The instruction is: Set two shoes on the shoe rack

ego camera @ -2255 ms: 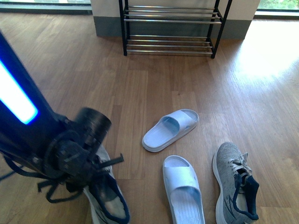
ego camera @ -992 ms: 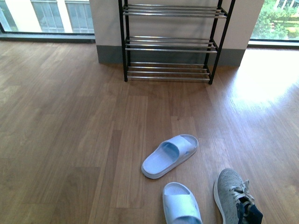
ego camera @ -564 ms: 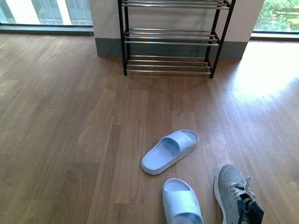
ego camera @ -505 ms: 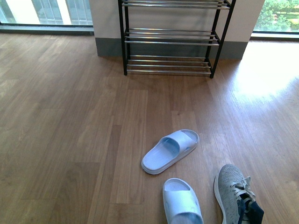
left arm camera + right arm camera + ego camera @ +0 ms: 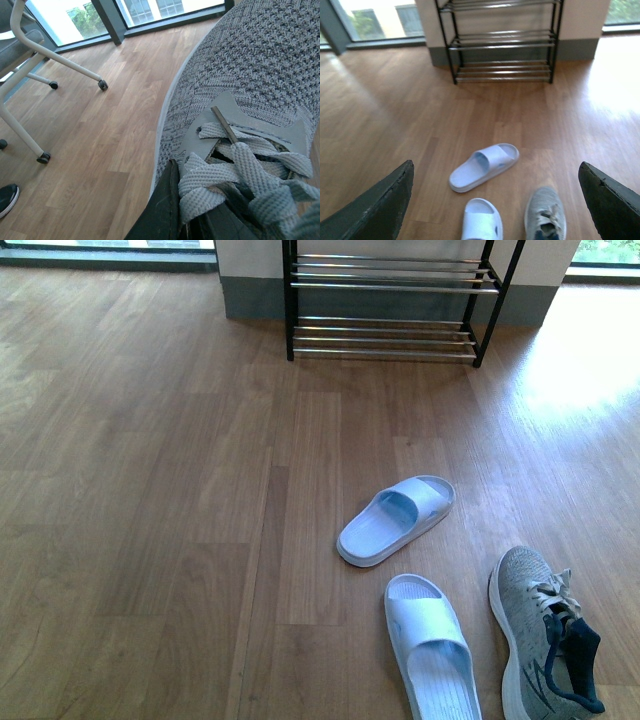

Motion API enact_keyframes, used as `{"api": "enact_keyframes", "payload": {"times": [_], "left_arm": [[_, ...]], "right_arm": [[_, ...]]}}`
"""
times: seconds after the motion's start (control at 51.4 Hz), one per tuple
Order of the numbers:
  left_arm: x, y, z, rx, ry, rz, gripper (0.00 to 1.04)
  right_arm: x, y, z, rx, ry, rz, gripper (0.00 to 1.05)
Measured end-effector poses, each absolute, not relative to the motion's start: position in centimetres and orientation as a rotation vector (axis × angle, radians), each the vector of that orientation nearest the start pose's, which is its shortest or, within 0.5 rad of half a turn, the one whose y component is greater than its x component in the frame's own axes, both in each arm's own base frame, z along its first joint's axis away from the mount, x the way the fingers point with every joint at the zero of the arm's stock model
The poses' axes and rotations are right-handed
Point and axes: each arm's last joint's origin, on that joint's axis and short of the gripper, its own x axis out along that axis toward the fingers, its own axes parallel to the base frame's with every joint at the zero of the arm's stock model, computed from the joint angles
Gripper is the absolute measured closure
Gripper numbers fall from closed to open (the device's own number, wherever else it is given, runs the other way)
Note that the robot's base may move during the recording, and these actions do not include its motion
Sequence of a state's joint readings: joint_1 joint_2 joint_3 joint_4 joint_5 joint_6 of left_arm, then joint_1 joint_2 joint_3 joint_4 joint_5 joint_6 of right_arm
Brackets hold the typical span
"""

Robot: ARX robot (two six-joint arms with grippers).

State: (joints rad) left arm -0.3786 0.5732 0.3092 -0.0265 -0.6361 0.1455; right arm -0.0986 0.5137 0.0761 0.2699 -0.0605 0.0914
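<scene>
Shoe rack (image 5: 390, 287) far back, slide (image 5: 393, 521) before it, second slide (image 5: 430, 645) nearer, sneaker (image 5: 530, 615) rightmost

A grey knit sneaker (image 5: 250, 55) is seen from very close, and much of the frame is taken up by its weave. Its light grey laces (image 5: 240, 165) are bunched and looped over the tongue, where a thin dark strip (image 5: 225, 125) is laid across. A dark finger (image 5: 161, 212) of the left gripper (image 5: 197, 215) is pressed against the shoe right beside the laces, which are caught between dark gripper parts. Beyond the shoe, a wooden floor (image 5: 100, 130) is spread out. White chair legs (image 5: 55, 52) on small black casters (image 5: 102, 85) are spotted on it, backed by a dark-framed window (image 5: 150, 7). A black shoe toe (image 5: 6, 197) is cut off by the frame's edge.
</scene>
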Motion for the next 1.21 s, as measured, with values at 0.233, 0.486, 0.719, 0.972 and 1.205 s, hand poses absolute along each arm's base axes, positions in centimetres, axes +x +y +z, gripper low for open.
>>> {"api": "enact_keyframes", "payload": {"times": [0.233, 0.486, 0.719, 0.972, 1.205], "left_arm": [[13.4, -3.5, 21.5, 0.284, 0.273, 0.23, 1.03], [13.4, -3.5, 21.5, 0.285, 0.273, 0.231, 1.03], [13.4, -3.5, 21.5, 0.285, 0.273, 0.231, 1.03], [13.4, -3.5, 21.5, 0.285, 0.273, 0.231, 1.03], [13.4, -3.5, 21.5, 0.285, 0.273, 0.231, 1.03]], "right_arm": [[27.2, -4.4, 12.9, 0.006, 0.465, -0.1, 0.09], [28.7, -4.8, -1.2, 0.077, 1.064, 0.029, 0.09], [30.6, -6.6, -4.5, 0.078, 1.129, -0.014, 0.09], [30.9, -8.5, -7.2, 0.091, 1.18, -0.07, 0.09], [31.2, -11.0, -7.3, 0.144, 1.187, -0.126, 0.09]]}}
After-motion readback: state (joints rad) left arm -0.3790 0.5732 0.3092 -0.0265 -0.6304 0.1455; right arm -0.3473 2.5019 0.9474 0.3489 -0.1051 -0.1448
